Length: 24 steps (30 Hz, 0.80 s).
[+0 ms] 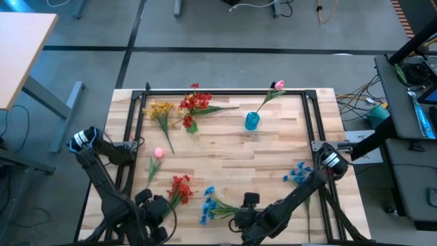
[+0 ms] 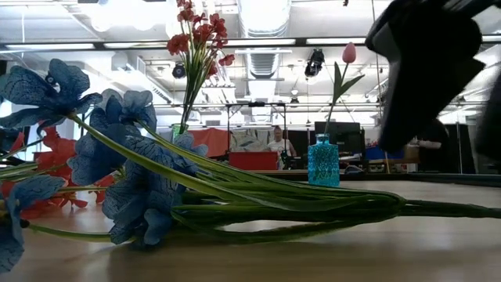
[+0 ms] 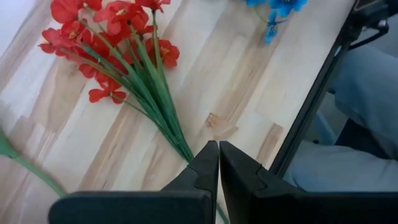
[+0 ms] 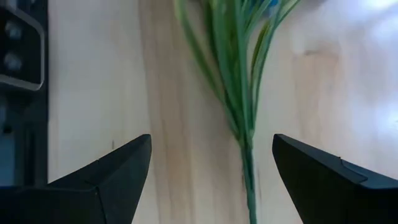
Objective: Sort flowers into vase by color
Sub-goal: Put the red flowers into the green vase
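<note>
You're looking at a pale wood-plank desk (image 1: 273,154) w/ visible grain. Fake flowers are lying across it: red sprays (image 1: 180,188), yellow (image 1: 161,110), blue clusters (image 1: 209,205), all on thin green plastic stems. One pink bud (image 1: 278,85) is standing in a faceted blue glass vase (image 1: 252,121). Right pincer (image 4: 211,168) is hanging wide open over the blue spray's stems. Left pincer (image 3: 218,163) is sitting fully closed, empty, by the red stems.

We're in a robotics lab or workshop: bare grey concrete floor (image 1: 225,27) with loose cables (image 1: 355,92) trailing beside a wooden test table (image 1: 232,157) framed in black metal rails (image 1: 225,91). Across the table the room opens up, with exposed ceiling ducts (image 2: 262,23), strip lights, monitors, and a person (image 2: 275,145) seated at a far bench.
</note>
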{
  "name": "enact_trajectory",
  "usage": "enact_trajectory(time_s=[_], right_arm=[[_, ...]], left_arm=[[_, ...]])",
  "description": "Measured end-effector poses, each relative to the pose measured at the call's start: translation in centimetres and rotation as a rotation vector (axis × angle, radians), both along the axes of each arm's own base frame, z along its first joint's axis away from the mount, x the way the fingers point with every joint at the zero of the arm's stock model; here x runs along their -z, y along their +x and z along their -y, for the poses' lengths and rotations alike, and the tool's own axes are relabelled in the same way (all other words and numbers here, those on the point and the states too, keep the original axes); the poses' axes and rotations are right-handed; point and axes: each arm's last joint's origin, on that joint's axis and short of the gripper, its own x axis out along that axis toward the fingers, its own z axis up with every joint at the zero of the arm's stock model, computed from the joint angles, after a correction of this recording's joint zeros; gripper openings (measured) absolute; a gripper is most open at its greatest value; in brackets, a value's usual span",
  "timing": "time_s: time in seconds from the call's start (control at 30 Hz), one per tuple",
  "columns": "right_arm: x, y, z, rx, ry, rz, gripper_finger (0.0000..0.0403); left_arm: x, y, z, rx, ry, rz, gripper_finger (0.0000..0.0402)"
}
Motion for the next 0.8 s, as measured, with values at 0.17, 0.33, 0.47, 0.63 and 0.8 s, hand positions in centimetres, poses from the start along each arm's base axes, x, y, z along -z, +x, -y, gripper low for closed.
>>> enact_trajectory(time_s=[0.17, 0.33, 0.47, 0.63, 0.8], right_arm=[[0.1, 0.7, 0.6, 0.038, 0.003, 0.025, 0.0327], [0.0, 1.3, 0.9, 0.052, 0.021, 0.047, 0.0327], [0.0, 1.3, 1.0, 0.053, 0.023, 0.046, 0.0327], [0.0, 1.3, 1.0, 0.052, 0.025, 0.046, 0.0327], [0.0, 1.3, 0.9, 0.056, 0.046, 0.039, 0.0327]], left_arm=[[0.2, -0.7, 0.2, 0.021, 0.032, 0.013, 0.0], [0.3, -1.0, 0.2, 0.025, 0.066, 0.039, 0.0], [0.3, -1.0, 0.2, 0.02, 0.081, 0.066, 0.0], [0.3, -0.9, 0.1, 0.014, 0.096, 0.09, 0.0], [0.3, -0.9, 0.2, -0.004, 0.078, 0.096, 0.0]])
